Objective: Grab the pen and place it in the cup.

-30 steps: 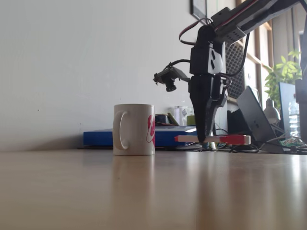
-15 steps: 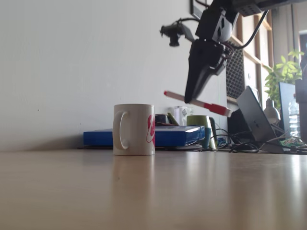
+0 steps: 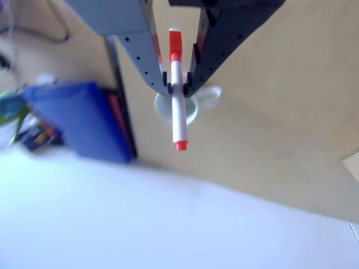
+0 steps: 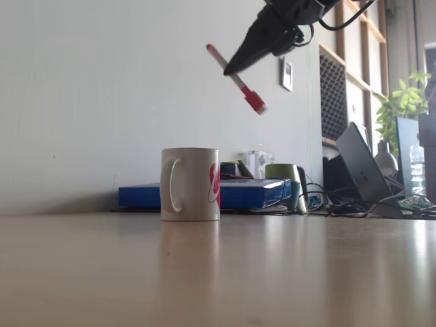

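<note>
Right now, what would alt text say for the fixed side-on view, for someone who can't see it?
A dark robot tool holds a white pen with a red cap tilted in the air, above and right of a white mug with a pink-red logo. The mug stands on a wooden table before a white wall.

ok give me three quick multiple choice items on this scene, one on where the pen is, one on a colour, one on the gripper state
1. Where is the slim white pen with the red-orange cap?
A in the mug
B in the air above the white glossy ceramic mug
C on the table

2. What colour is the mug's logo?
A pink-red
B green
C black

3. The gripper is
A open, empty
B shut on the pen
C resting on the table

Key: B, the fixed view shows it held high above the mug; A, swoosh on its side; B, fingers pinch the barrel in the other view.
</note>
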Robot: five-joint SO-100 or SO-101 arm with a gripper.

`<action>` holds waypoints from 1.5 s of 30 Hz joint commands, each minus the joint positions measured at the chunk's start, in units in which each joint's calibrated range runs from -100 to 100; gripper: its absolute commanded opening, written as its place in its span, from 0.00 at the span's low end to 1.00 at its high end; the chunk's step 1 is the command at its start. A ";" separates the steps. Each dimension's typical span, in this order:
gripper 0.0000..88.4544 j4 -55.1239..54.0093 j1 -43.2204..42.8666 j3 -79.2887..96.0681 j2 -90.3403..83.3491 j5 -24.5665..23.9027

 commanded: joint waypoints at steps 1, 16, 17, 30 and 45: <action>0.01 -8.55 -0.60 -2.72 -1.25 0.41; 0.01 -16.55 -1.44 -10.96 11.94 -8.73; 0.01 -16.55 -1.35 -12.23 13.10 -8.99; 0.01 -23.95 0.48 -20.37 24.64 -9.94; 0.01 -31.00 2.07 -20.37 33.02 -12.46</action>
